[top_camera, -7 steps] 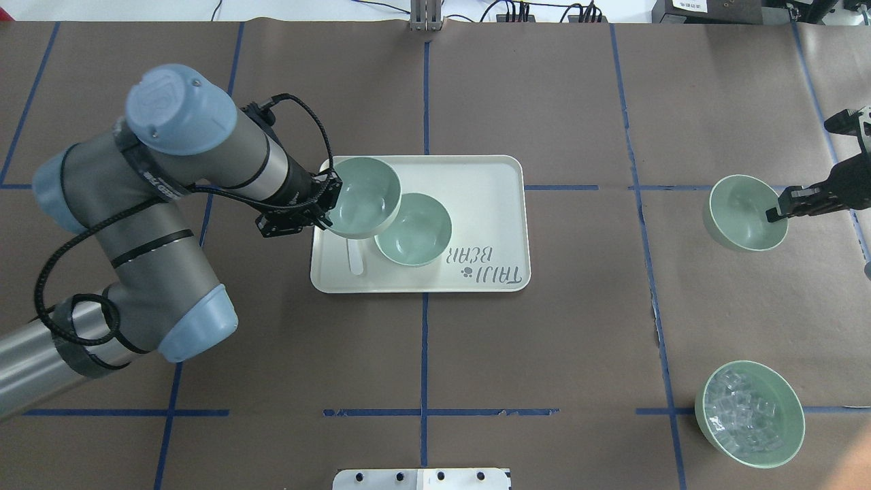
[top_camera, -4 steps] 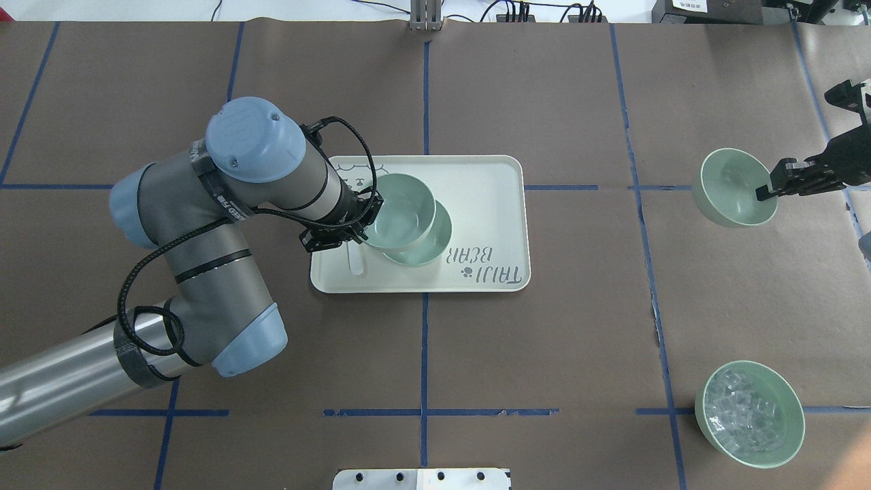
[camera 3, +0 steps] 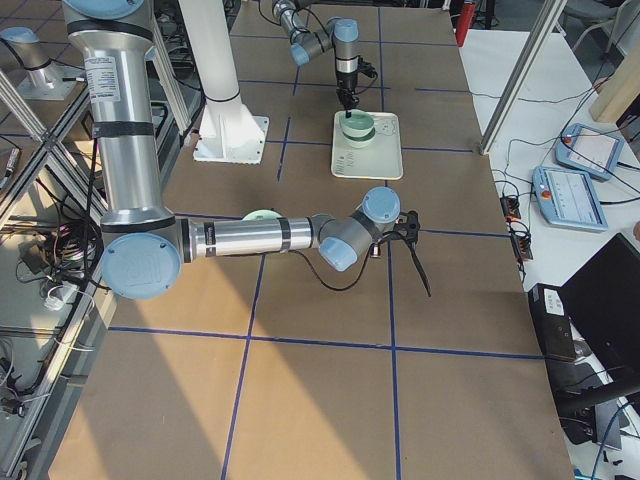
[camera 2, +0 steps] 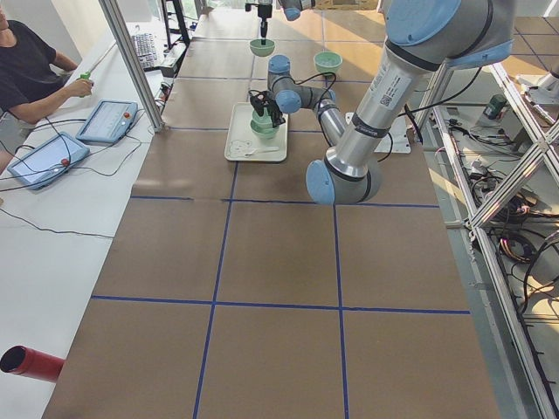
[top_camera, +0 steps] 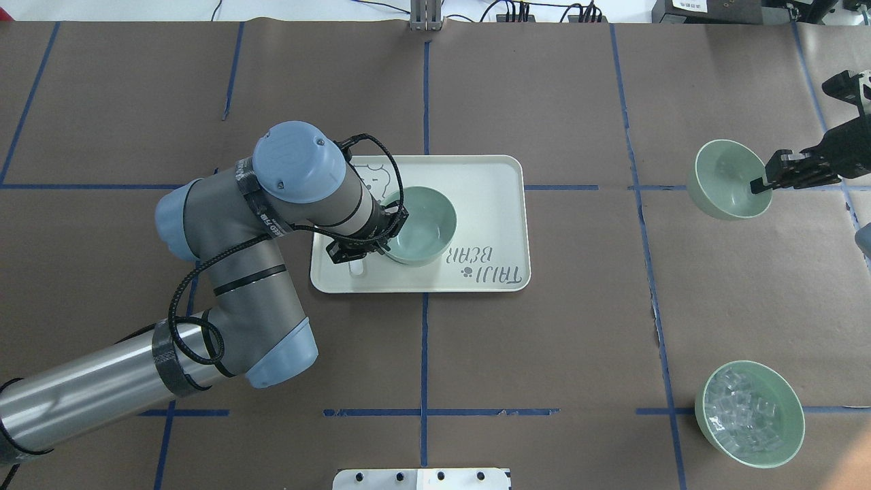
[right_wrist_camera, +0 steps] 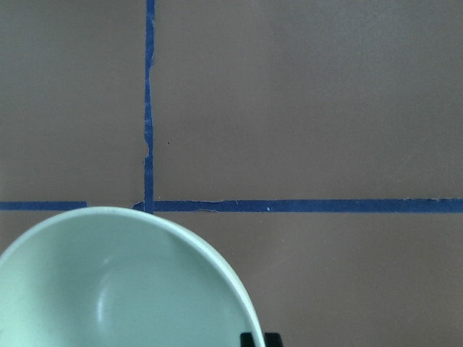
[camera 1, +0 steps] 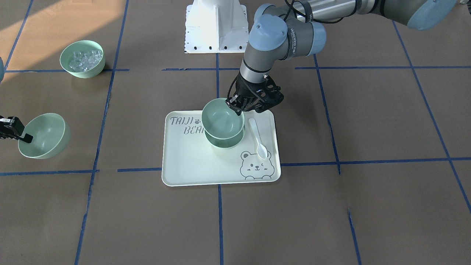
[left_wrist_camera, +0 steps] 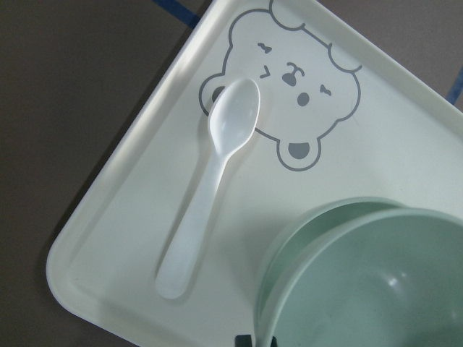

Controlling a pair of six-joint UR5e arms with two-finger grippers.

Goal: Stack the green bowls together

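Presently in my left gripper [camera 1: 238,108]: the upper green bowl [camera 1: 220,118], small, round, deep-sided, pale mint-green plastic. My fingers are closed on its rim, one inside the wall and one outside, on the side toward the top right of the front-facing view.
Why that hold: a rim pinch leaves the underside free, so the bowl can go straight down into another.
Under it: the lower green bowl [camera 1: 225,142], alike, stands on the cream rectangular plastic tray [camera 1: 184,162] at mid-frame. The upper one sits inside it with the rims nearly concentric; whether it is fully seated I cannot tell.
My right gripper [top_camera: 759,185]: clamped on the rim of the third green bowl [top_camera: 722,182], which hangs tilted at the right edge of the overhead view, well apart from the tray.
Step, as I judge it: first pair nearly joined, third bowl yet to come.
Edges: a white plastic spoon [camera 1: 257,136] lies on the tray just beside the stack, on my left gripper's side, so the outer finger has little room when I let go.
Open room: the third bowl's way to the tray runs over the brown paper-covered table [top_camera: 578,327]. The green bowl of clear glassy cubes [top_camera: 699,412], lower right in the overhead view, is well off that line.
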